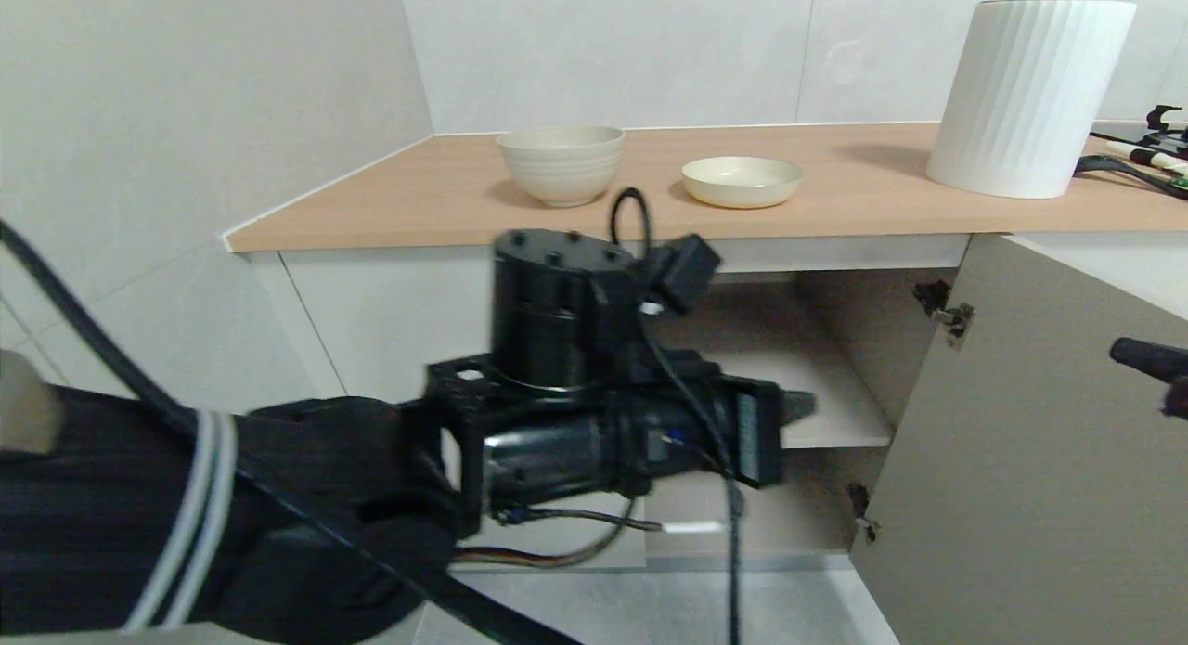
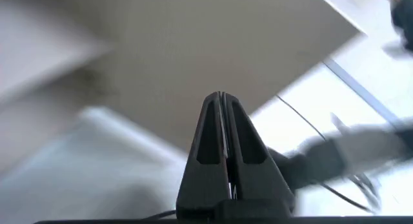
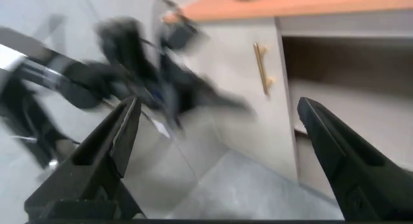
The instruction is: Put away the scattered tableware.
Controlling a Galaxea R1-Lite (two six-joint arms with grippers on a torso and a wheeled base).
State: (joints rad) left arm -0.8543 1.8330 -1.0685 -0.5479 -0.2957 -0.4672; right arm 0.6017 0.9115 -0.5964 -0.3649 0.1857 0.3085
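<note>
Left gripper (image 2: 220, 101), fingers pressed together on nothing, hangs before the open cabinet (image 1: 840, 343); right gripper (image 3: 218, 108) is spread wide, empty. Bowl (image 1: 561, 165) and shallow dish (image 1: 742, 181) sit on the counter (image 1: 418, 199) above, apart from both.

Cream ribbed bowl (image 1: 561, 165), cream dish (image 1: 742, 181), white fluted canister (image 1: 1030, 97), tan counter (image 1: 418, 209).

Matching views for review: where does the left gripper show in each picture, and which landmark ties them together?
Head view: left gripper mid-frame, fingers shut, tip toward the open cabinet.
Left wrist view: left gripper close up, mid-frame, background blurred.
Right wrist view: left gripper as a blurred dark shape farther off.
Landmark: the wooden countertop, in the head and right wrist views.
</note>
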